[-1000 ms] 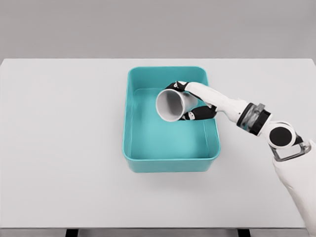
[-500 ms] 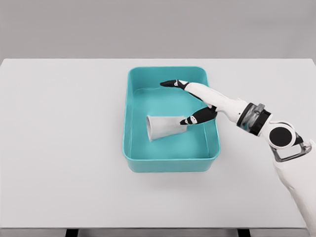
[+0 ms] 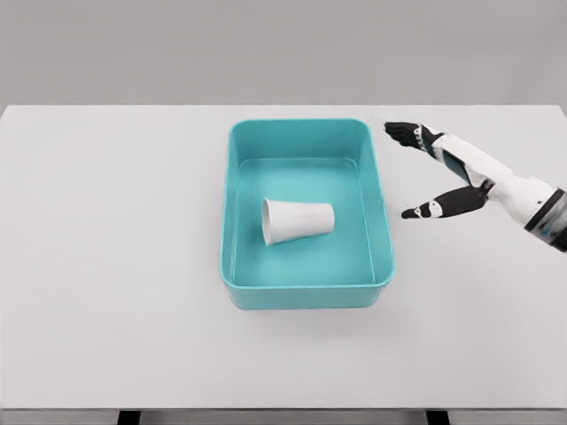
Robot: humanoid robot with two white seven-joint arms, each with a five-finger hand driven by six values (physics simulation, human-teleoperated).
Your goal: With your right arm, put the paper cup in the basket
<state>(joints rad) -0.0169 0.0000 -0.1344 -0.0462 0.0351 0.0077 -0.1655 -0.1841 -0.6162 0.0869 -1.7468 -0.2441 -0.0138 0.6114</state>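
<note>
Evidently the placing part of the task looks finished: the paper cup (image 3: 298, 220) lies on its side on the floor of the teal basket (image 3: 234, 204), roughly in the middle, its wide mouth turned toward the basket's left wall and its narrower base pointing right. It touches none of the walls, and nothing props or holds it; a light cup resting on its side like this would be expected after a release from above rather than a careful upright set-down. The basket sits squarely on the white tabletop (image 3: 106, 230), near its centre. The right hand (image 3: 438, 173) hovers over the tabletop to the right of the basket, clear of the rim, with its fingers spread and the thumb held apart below them, so it grips nothing and touches neither cup nor basket. Its open posture, palm turned toward the basket, fits a hand that has no further hold to keep. The left arm does not appear anywhere in the head view.
</note>
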